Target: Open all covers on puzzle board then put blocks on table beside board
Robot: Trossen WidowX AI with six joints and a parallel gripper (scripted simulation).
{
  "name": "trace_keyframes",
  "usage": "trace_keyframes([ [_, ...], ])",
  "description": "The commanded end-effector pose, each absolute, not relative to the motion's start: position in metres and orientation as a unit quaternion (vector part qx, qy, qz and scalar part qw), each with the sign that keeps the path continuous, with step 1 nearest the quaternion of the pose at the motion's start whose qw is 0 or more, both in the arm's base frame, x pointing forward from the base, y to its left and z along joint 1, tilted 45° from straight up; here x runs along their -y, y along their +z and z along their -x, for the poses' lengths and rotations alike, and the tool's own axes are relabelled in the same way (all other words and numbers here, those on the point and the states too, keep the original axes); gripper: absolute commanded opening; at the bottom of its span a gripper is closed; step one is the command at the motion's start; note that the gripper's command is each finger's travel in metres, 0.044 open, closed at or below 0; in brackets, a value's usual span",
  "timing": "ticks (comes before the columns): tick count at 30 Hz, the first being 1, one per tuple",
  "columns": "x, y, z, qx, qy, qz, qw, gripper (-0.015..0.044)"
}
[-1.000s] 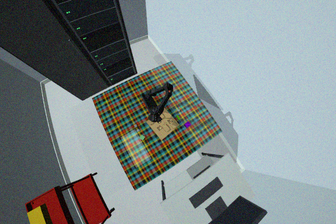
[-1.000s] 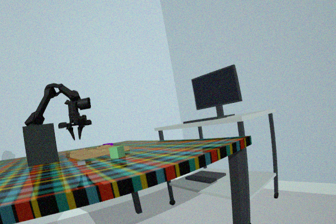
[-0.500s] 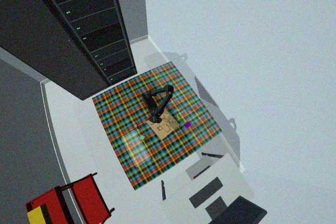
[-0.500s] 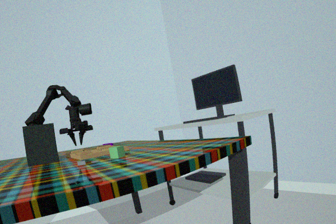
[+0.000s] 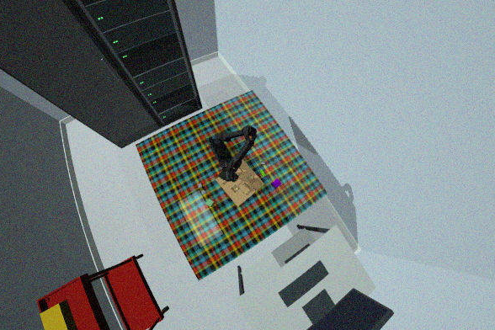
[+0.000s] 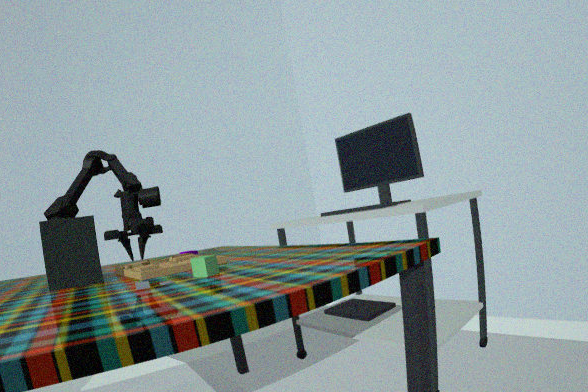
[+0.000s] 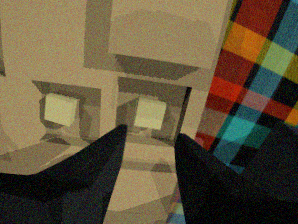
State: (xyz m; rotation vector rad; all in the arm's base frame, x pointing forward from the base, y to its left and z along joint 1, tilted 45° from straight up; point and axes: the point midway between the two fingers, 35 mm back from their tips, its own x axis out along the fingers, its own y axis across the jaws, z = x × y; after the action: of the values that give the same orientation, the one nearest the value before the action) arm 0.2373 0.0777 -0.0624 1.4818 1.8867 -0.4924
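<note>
The wooden puzzle board point(image 5: 239, 199) point(image 6: 141, 272) point(image 7: 45, 40) lies under the arm. In the wrist view two pale yellow blocks sit in square wells: a left block point(image 7: 61, 109) and a right block point(image 7: 150, 113). My gripper point(image 6: 137, 260) point(image 7: 152, 136) is partly open and empty, pointing down just above the board, its tips close to the right block's well. A raised cover point(image 7: 160, 32) lies beyond that well. A green block point(image 5: 210, 202) point(image 6: 204, 266), a purple block point(image 5: 276, 183) and a bright green block point(image 5: 262, 172) rest on the table off the board.
The plaid table point(image 5: 236, 248) point(image 6: 261, 295) carries everything. Small grey pieces lie near the board: one grey piece point(image 5: 199, 185) on the green block's side, another point(image 6: 142, 284) in front of the board. The arm's dark pedestal point(image 6: 72, 255) stands behind.
</note>
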Motion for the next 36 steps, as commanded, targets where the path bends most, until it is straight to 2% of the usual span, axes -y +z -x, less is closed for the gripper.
trace_keyframes([
  [1, -0.078, -0.063, -0.236, -0.725, -0.189, -0.57, 0.337, 0.0144],
  [36, -0.094, -0.077, -0.234, -0.725, -0.189, -0.57, 0.337, 0.0144],
])
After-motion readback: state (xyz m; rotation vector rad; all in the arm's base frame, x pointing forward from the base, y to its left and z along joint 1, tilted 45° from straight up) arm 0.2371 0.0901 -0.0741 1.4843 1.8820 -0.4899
